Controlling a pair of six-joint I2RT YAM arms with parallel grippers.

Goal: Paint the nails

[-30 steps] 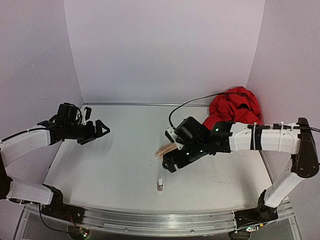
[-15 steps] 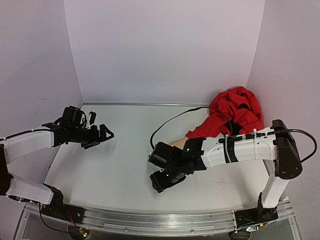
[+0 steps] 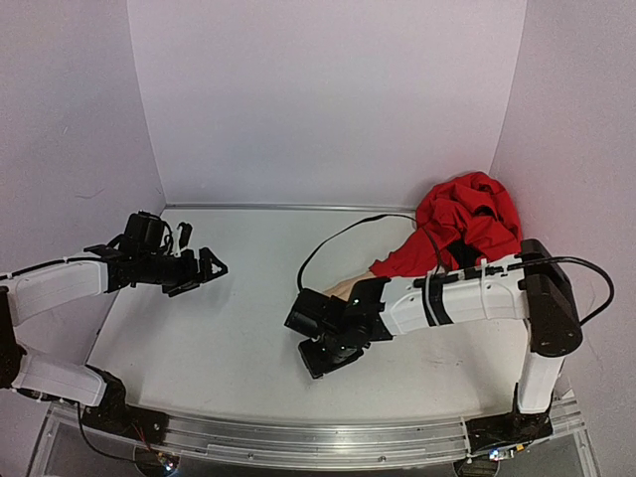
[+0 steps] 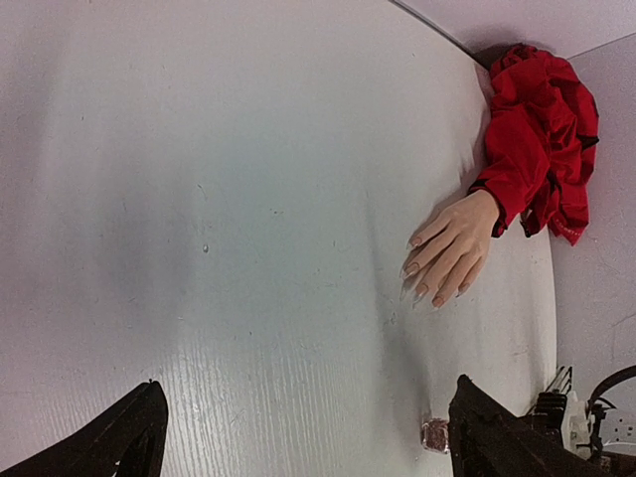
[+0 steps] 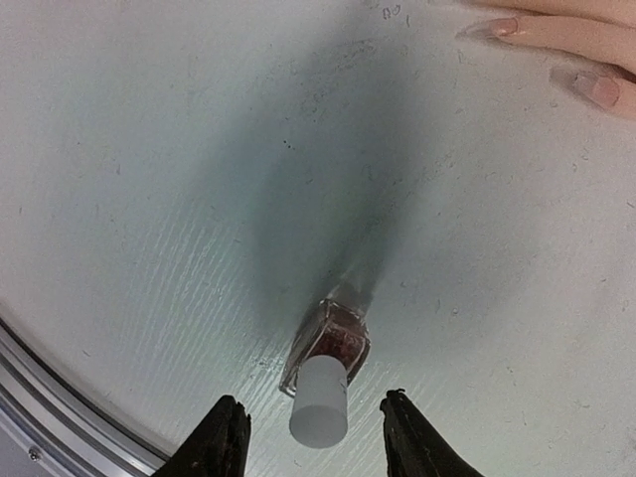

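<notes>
The table (image 3: 248,328) was a flat white surface with small scratches. Plain pale walls (image 3: 328,99) closed it on the left, the far and the right side, and a metal rail ran along the near edge.

The mannequin hand (image 4: 447,253) lay flat on the table, right of the centre, with its back up. Its long axis went from the far right to the near left. The wrist was at the far right end, inside the red sleeve (image 3: 467,224), which was piled in the far right corner. The fingers pointed to the near left, a little spread. The nails (image 4: 422,291) were at this near left end, and in the right wrist view I saw two of them at the top right edge.

The right gripper (image 5: 316,432) hung over a small bottle (image 5: 326,348) which stood near the fingertips, on their near side. Its fingers were apart, one on each side of the white cap (image 5: 320,409), and did not touch it.

The left gripper (image 3: 207,270) was above the left part of the table, well apart from the hand. Its fingers were wide open and held nothing.
</notes>
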